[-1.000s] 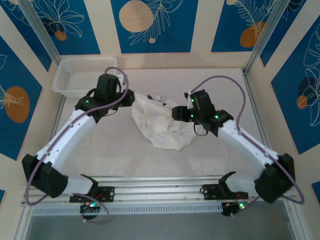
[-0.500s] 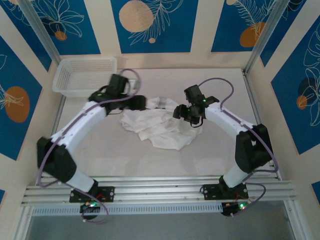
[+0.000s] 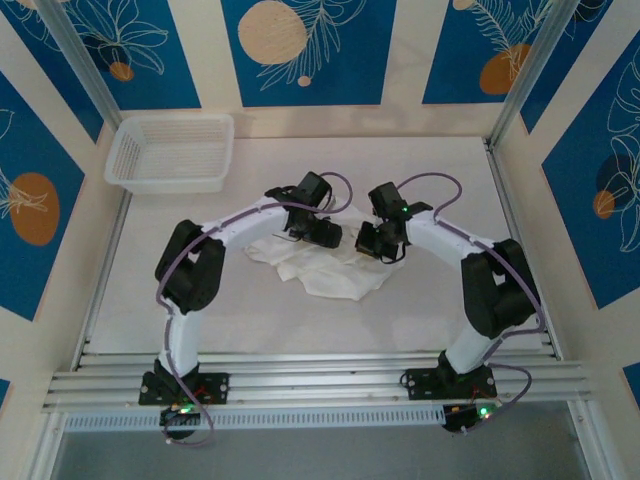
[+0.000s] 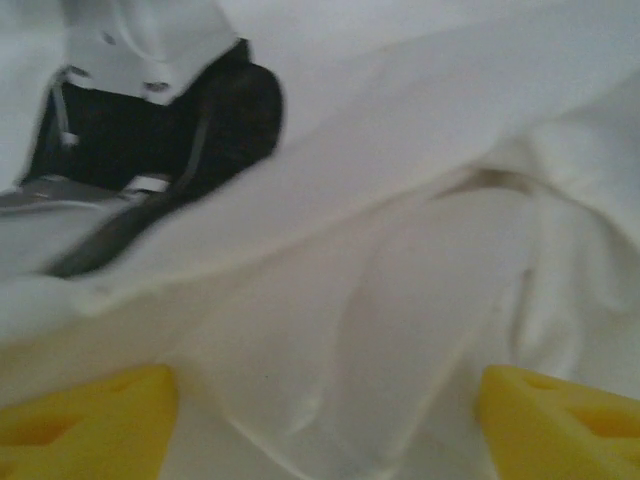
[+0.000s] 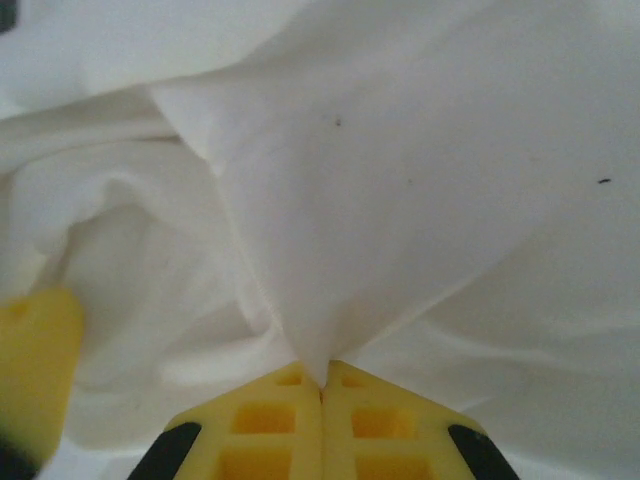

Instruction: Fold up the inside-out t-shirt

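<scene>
The white t-shirt point(image 3: 330, 272) lies crumpled in the middle of the table. My left gripper point(image 3: 325, 236) hovers low over its upper middle. In the left wrist view its yellow fingertips point(image 4: 90, 420) stand wide apart and open, with wrinkled cloth point(image 4: 400, 280) under the gap and nothing gripped. My right gripper point(image 3: 372, 243) is at the shirt's upper right edge. Its yellow fingers point(image 5: 290, 420) are shut together, pinching a raised fold of the t-shirt point(image 5: 400, 180). The two grippers are close together.
A white mesh basket point(image 3: 170, 150) stands at the back left corner. The t-shirt's black print point(image 4: 160, 130) shows just beyond the left gripper. Bare table lies all round the shirt, with frame posts at the back corners.
The left arm swung right from the shirt's left edge to its middle, and its gripper opened. The right gripper shut on a fold. The shirt dropped into a flatter heap.
</scene>
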{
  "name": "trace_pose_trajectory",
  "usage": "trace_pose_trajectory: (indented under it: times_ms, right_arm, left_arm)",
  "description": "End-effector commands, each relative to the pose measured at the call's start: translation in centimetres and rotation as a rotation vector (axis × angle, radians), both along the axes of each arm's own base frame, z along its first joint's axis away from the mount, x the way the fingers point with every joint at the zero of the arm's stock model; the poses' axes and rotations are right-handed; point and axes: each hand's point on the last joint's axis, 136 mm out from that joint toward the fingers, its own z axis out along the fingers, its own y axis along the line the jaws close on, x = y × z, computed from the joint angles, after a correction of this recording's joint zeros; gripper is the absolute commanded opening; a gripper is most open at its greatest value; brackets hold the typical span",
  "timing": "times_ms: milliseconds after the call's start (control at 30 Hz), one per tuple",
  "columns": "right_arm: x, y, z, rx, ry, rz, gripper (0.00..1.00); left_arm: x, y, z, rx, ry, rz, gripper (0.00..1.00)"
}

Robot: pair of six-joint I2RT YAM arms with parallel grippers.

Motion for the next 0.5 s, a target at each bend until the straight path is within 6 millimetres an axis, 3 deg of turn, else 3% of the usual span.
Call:
trace_pose_trajectory:
  times_ms: [0, 67, 100, 200, 367, 467]
  right_arm:
    - [-1.5, 0.9, 2.7, 0.068, -0.086, 0.048, 0.00]
    - [-2.7, 0.2, 3.3, 0.094, -0.124, -0.003, 0.00]
    - [-3.3, -0.3, 3.3, 0.110, -0.131, -0.032, 0.00]
    - [-5.9, -1.7, 1.6, 0.117, -0.114, -0.111, 0.00]
    - [-10.2, -2.3, -2.9, 0.005, 0.012, -0.091, 0.03]
    - [-10.0, -2.4, -1.7, -0.041, 0.002, -0.050, 0.14]
  left_arm:
    - [2.1, 1.1, 1.9, 0.028, -0.078, 0.060, 0.50]
    - [2.3, 1.1, 2.8, -0.034, -0.061, 0.070, 0.08]
    - [2.2, 1.1, 3.3, -0.069, -0.049, 0.075, 0.00]
    - [2.0, 1.0, 7.4, -0.235, -0.038, 0.076, 0.00]
    - [0.0, -0.5, 17.7, -0.533, -0.073, -0.053, 0.00]
    - [-2.3, -1.3, 21.7, -0.627, -0.078, -0.174, 0.00]
